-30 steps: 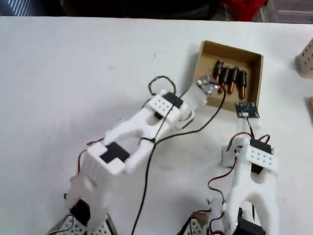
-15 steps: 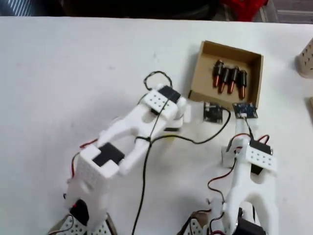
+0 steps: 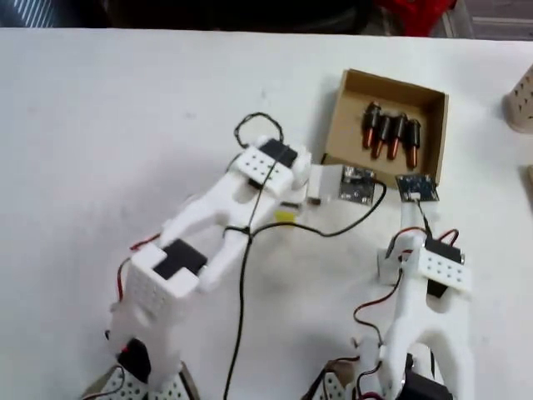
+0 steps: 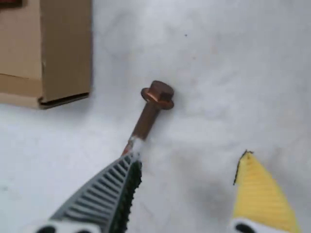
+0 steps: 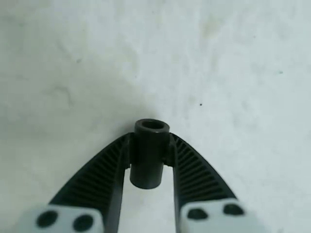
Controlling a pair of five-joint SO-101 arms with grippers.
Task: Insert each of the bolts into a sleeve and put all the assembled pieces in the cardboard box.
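The bolt [image 4: 151,109] lies flat on the counter [image 4: 233,58] just ahead of the left pincer [image 4: 189,156]. Its long axis runs outward from the tip of the grey finger [image 4: 112,189], with the hexagonal head at the far end. The near end of the shaft sits right at that tip — touching or just short, I cannot tell. The yellow finger [image 4: 260,189] stands well off to the other side, so this pincer is spread wide and holds nothing. A grasp would likely need a sideways shift to centre the bolt in the gap. The corner of the cardboard box [image 4: 58,58] lies beyond, on the grey finger's side. The right pincer [image 5: 149,138] is pinching a black sleeve [image 5: 149,160] — upright, bore facing up. Four assembled pieces [image 3: 390,133] lie in the box.
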